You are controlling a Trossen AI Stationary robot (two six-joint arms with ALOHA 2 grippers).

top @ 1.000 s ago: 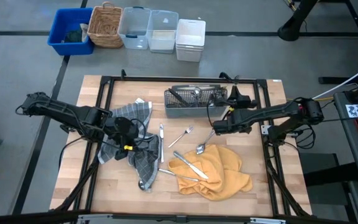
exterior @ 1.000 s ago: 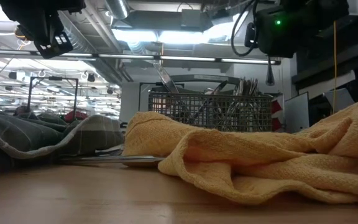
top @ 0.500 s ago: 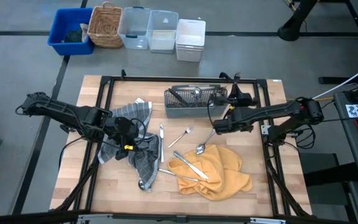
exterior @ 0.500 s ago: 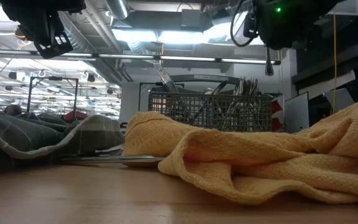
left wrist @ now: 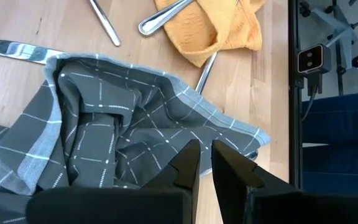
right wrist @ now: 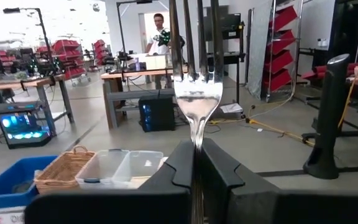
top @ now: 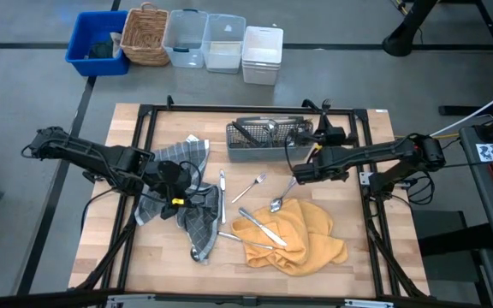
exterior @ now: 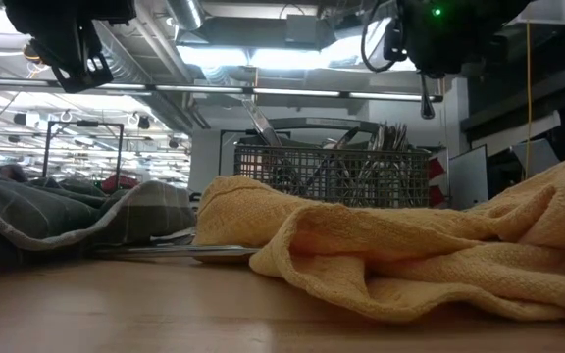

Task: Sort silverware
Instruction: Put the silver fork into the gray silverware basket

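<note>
My right gripper (top: 296, 174) hovers by the right end of the grey mesh caddy (top: 268, 139), shut on a fork (right wrist: 196, 93). Over the grey plaid towel (left wrist: 123, 137) hangs my left gripper (left wrist: 205, 158). Only a narrow slit shows between its fingers, with nothing in it. Loose silverware lies on the wood: a knife (top: 222, 186), a fork (top: 251, 186) and a spoon (top: 278, 202). Another knife (top: 264, 225) rests on the yellow towel. A spoon (top: 197, 254) pokes out from under the plaid towel. More pieces stand in the caddy. My right gripper pinches the fork's handle just below its head (right wrist: 196, 142) between the two fingers. The fingers are level and point toward the table's far edge, across the fork. The fork stands about upright, tines up, with its handle end (exterior: 423, 98) hanging below, clear of the table.
Black frame rails (top: 148, 128) run round the tabletop. Beyond the far edge stand a blue bin (top: 97, 43), a wicker basket (top: 146, 36) and several pale plastic boxes (top: 225, 43). A person stands far off in the room (right wrist: 160, 31).
My right gripper has risen a little with the fork, which stays upright in the hold.
</note>
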